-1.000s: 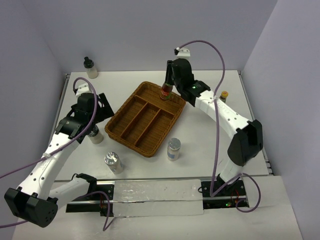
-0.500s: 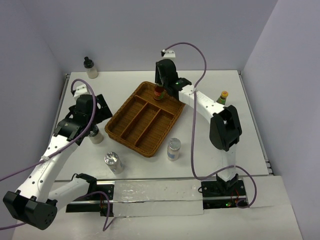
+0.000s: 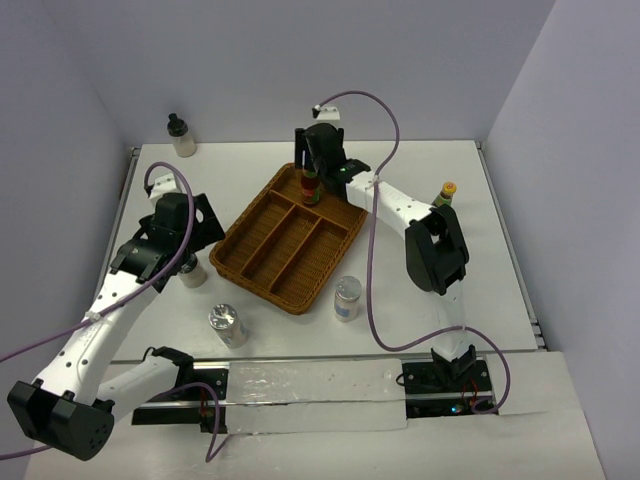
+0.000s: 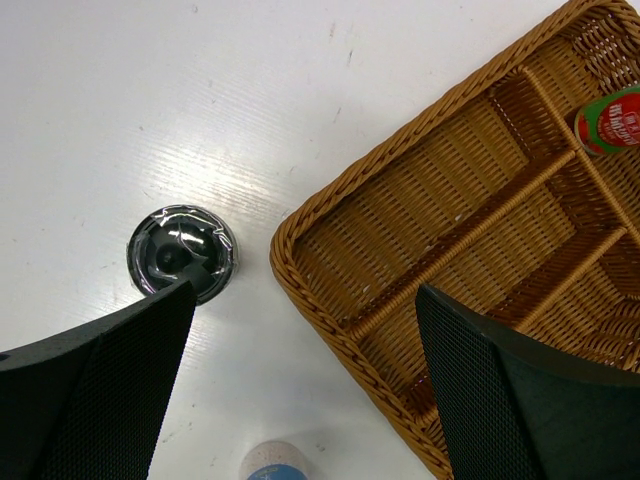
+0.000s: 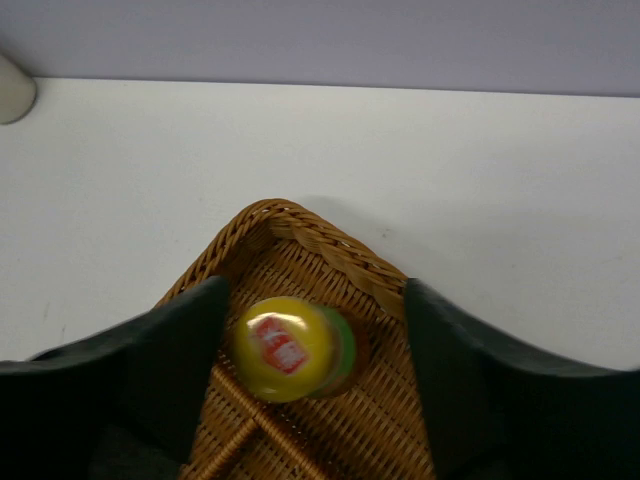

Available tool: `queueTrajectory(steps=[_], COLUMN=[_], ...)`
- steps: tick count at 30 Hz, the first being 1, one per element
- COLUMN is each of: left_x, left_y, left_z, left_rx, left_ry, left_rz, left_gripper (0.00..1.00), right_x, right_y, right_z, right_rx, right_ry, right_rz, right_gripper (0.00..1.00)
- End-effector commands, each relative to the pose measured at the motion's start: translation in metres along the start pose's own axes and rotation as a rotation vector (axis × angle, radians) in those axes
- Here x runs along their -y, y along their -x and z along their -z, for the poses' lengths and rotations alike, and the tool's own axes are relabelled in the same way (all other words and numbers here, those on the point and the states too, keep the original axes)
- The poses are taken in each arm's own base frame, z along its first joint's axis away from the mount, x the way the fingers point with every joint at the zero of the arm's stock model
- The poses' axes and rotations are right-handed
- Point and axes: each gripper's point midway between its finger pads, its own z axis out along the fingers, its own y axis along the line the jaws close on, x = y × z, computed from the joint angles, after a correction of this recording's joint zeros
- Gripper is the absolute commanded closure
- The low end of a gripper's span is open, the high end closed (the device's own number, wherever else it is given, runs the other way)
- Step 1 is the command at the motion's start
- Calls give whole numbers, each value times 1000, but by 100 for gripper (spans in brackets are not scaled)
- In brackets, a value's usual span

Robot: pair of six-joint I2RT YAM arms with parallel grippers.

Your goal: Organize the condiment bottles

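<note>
A red sauce bottle (image 3: 311,188) with a yellow-green top (image 5: 292,348) stands inside the wicker tray (image 3: 250,268) by its far corner. My right gripper (image 3: 310,172) is open around it, with a clear gap on the right side (image 5: 312,305). My left gripper (image 3: 186,256) hangs open above a cream bottle (image 3: 192,273), whose black cap (image 4: 182,250) shows beside the left finger; the gripper (image 4: 300,310) holds nothing. A second red bottle (image 3: 443,195) stands at the right, another cream bottle (image 3: 180,135) at the back left, and two silver-lidded shakers (image 3: 346,297) (image 3: 227,324) in front of the tray.
The tray (image 4: 330,205) lies diagonally mid-table with its other slots bare. The right arm stretches across the table's far right half. Walls close off the table on the left, back and right. A shaker (image 4: 272,466) peeks in at the bottom of the left wrist view.
</note>
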Motion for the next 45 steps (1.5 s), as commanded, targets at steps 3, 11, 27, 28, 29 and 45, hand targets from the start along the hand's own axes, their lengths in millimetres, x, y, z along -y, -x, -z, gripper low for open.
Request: queueTrajectory(steps=[3, 11, 27, 28, 29, 45], left_x=[-2, -3, -3, -1, 0, 9], left_y=[7, 8, 17, 17, 17, 8], left_z=[5, 11, 18, 17, 16, 6], left_rx=[31, 38, 71, 71, 70, 34], left_ry=[4, -10, -23, -29, -31, -55], left_rz=[24, 38, 55, 54, 52, 60], left_gripper=[0, 1, 1, 1, 1, 0], right_x=[-30, -36, 209, 223, 239, 320], right_y=[56, 94, 138, 129, 109, 30], right_z=[11, 38, 184, 194, 196, 169], right_rx=[113, 145, 196, 191, 162, 48], right_ry=[103, 137, -350, -379, -416, -545], right_rz=[-55, -68, -156, -160, -159, -200], right_gripper=[13, 4, 0, 0, 0, 0])
